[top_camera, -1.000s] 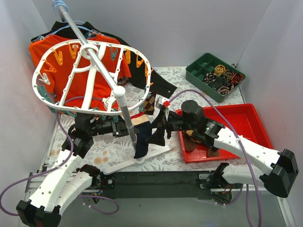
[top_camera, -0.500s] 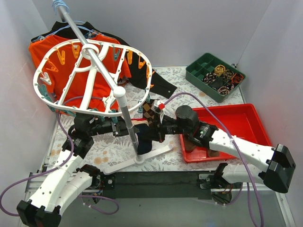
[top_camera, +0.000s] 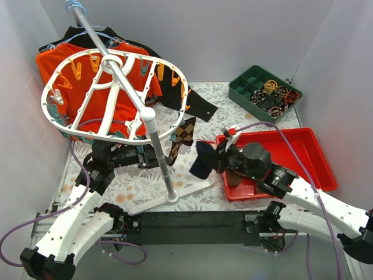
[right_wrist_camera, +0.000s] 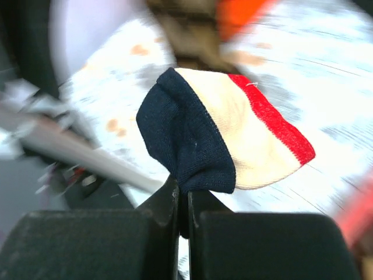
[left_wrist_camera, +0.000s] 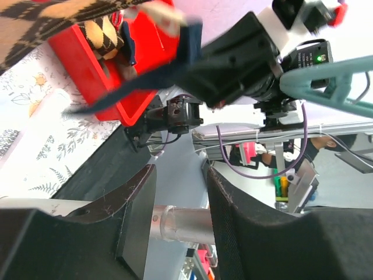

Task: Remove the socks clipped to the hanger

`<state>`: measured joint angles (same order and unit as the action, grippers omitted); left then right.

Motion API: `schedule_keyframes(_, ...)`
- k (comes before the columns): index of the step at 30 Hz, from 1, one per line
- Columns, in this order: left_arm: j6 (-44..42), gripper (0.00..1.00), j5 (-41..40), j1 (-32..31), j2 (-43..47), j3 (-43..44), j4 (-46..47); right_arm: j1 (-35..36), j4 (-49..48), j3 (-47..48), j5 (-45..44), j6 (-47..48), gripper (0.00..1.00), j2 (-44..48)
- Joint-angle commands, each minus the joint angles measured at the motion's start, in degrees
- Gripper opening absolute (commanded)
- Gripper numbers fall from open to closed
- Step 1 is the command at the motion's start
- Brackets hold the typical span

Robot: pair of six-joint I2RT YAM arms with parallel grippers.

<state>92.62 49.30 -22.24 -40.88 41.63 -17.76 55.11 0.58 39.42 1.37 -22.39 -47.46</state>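
Observation:
The white oval hanger (top_camera: 44, 97) stands on its grey-white pole (top_camera: 159, 156) at the left. One brown argyle sock (top_camera: 184, 133) still hangs clipped at the hanger's near right rim. My right gripper (top_camera: 214, 158) is shut on a dark navy sock (top_camera: 201, 164), held in the air between the pole and the red tray (top_camera: 303, 137). The right wrist view shows that sock (right_wrist_camera: 189, 146) with a cream and red band, pinched by its edge in my gripper (right_wrist_camera: 182, 195). My left gripper (left_wrist_camera: 179, 175) is open, its fingers beside the pole (left_wrist_camera: 186, 224).
Socks lie in the red tray's near left corner (top_camera: 236, 178). A green divided bin (top_camera: 265, 93) sits at the back right. An orange shirt (top_camera: 108, 99) and a black garment (top_camera: 195, 105) hang behind the rack. The pole's white foot (top_camera: 169, 198) rests on the floral cloth.
My right gripper shut on the navy sock and drew it rightward off the hanger, toward the tray. My left gripper, which was shut beside the pole, has opened.

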Motion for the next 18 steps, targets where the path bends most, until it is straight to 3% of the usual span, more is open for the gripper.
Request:
schedule_keyframes(1,-3.1,0.39,2.3,-0.9,0.2,2.2,-3.9,-2.9,17.3,2.6,-23.5,-3.3,0.01,6.8)
schedule_keyframes(10,-3.5,0.38,0.7,-0.9,-0.2,1.9,-4.5,-7.6,46.7,13.5,-48.7,-10.1,0.01,9.9)
schedule_keyframes(15,-3.5,0.38,0.5,-0.9,-0.3,1.9,-4.8,-10.0,55.2,16.9,-51.9,-12.2,0.01,6.7)
schedule_keyframes(18,-3.8,0.38,0.4,-0.9,-0.1,2.0,-5.4,-10.6,55.4,17.1,-49.4,-11.7,0.42,5.5)
